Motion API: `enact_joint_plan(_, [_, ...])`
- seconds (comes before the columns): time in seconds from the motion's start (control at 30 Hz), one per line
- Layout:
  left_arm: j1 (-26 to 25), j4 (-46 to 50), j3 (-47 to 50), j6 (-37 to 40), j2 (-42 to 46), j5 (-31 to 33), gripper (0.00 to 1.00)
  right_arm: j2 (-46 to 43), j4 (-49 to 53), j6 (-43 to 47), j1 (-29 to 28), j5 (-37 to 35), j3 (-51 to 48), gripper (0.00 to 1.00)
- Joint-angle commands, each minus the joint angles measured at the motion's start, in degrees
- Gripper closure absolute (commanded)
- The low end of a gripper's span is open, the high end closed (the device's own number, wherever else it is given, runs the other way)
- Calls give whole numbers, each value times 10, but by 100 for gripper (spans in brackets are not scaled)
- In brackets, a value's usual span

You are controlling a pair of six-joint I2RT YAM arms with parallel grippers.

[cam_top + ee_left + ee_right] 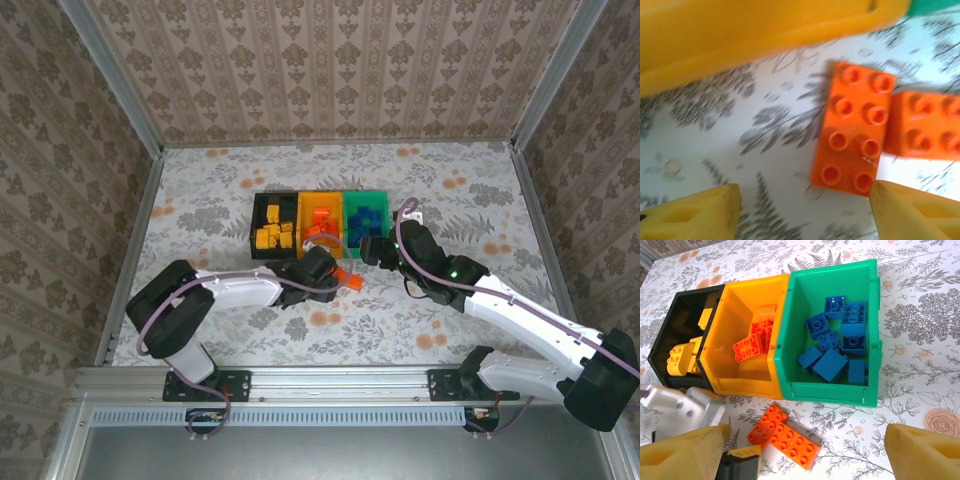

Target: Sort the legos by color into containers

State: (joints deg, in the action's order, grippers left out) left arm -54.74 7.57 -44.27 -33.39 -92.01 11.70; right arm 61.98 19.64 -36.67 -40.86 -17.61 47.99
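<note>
bins: three in a row mid-bench [470, 200], walls touching. The black bin [697, 291] is on the left, the yellow-orange bin [742, 385] in the middle and the green bin [830, 392] on the right.

black bin: holds a pile of yellow bricks [677, 360].

yellow-orange bin: a few red-orange bricks [747, 347] inside, sitting over toward the green bin's side.

green bin: blue bricks [837, 342] in a loose heap covering a good chunk of the floor.

loose bricks: two lie studs up on the bench just in front of the bins, roughly where yellow-orange meets green. One is an eight-stud red-orange brick [852, 127], and a second red-orange brick [925, 125] touches its side.

left end effector [802, 212]: down low at the loose bricks with the jaws partly apart and nothing gripped. The yellow fingertips [690, 215] straddle the near end of the eight-stud brick. The tip on the second brick's side is right at that brick's corner. The other tip has bare bench between it and the brick.

right end effector [805, 460]: jaws spread wide and empty. It's raised in front of the bins, looking down into them. The top view puts it just by the green bin's near wall, right next to the left end effector.
</note>
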Motion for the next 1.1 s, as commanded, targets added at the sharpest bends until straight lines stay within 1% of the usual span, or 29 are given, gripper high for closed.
enact_joint_plan(0.0, [4, 56, 31, -14, 39, 18, 30, -1, 0, -10, 3, -9, -5, 15])
enact_joint_plan(0.07, [4, 64, 47, -19, 57, 19, 30, 2, 3, -8, 3, -4, -5, 15])
enact_joint_plan(0.17, [0, 68, 58, -24, 101, 5, 27, 25, -4, 19, 4, 40, -1, 14])
enact_joint_plan(0.33, [-13, 86, 56, -31, 176, 4, 22, 110, -5, 53, -4, 117, 0, 19])
enact_joint_plan(0.43, [-20, 103, 55, -34, 214, 9, 15, 165, -22, 72, -6, 149, 2, 21])
enact_joint_plan(0.6, [-23, 125, 72, -49, 263, 17, 6, 266, -39, 97, -6, 161, 31, 22])
enact_joint_plan(0.7, [-24, 130, 86, -58, 281, 19, 4, 310, -48, 104, -7, 153, 47, 23])
enact_joint_plan(0.8, [-22, 134, 97, -65, 295, 21, 3, 337, -48, 112, -8, 144, 61, 23])
enact_joint_plan(0.93, [-21, 137, 104, -69, 311, 24, 1, 354, -38, 125, -15, 149, 77, 23])
enact_joint_plan(1.07, [-18, 140, 111, -71, 319, 31, 0, 364, -19, 135, -31, 155, 89, 28])
